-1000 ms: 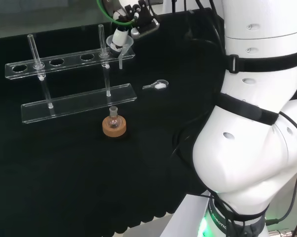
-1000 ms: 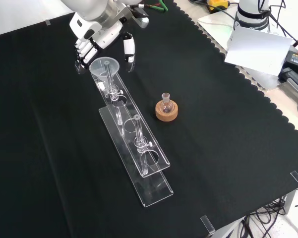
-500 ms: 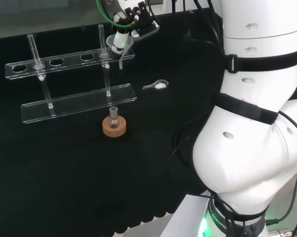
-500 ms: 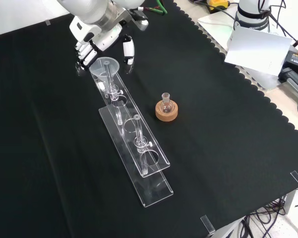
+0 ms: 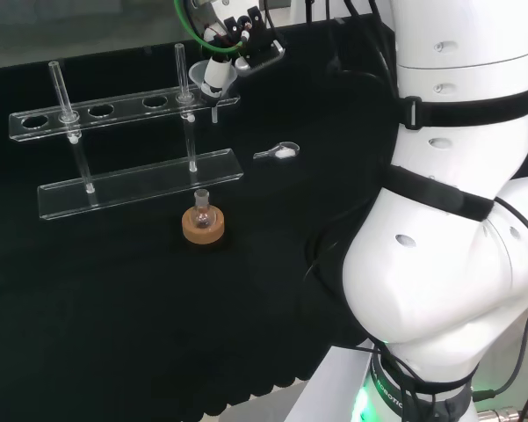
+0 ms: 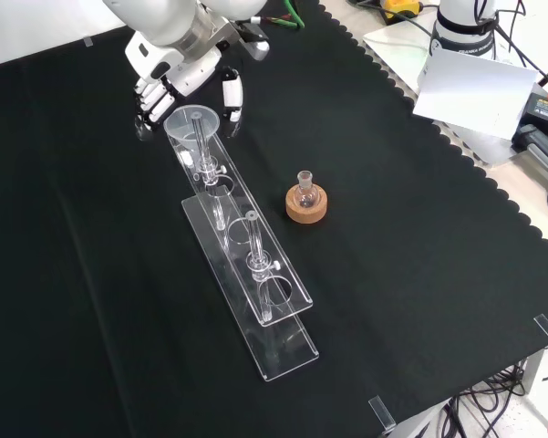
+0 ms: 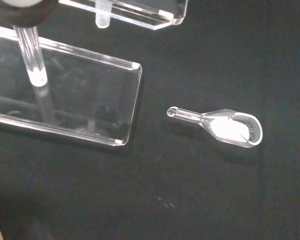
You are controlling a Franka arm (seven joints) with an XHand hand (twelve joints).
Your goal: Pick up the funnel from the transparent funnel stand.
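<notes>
In the front view, the small flask is on its cork ring point(image 6: 307, 204). Beyond it the funnel point(image 6: 194, 125) sits in the transparent funnel stand point(image 6: 246, 265), and the hand point(image 6: 178, 78) flanks its bowl, fingers spread apart, unclosed.

funnel point(image 5: 209, 81) bowl: partly behind robot hand point(image 5: 218, 63) | grip contact: unclear | stand point(image 7: 80, 100): cut by wrist-view edge

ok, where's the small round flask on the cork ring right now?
In the front view the small round glass flask sits on its cork ring mid-cloth, just right of the transparent funnel stand; the head view shows it in front of the stand's base plate.
</notes>
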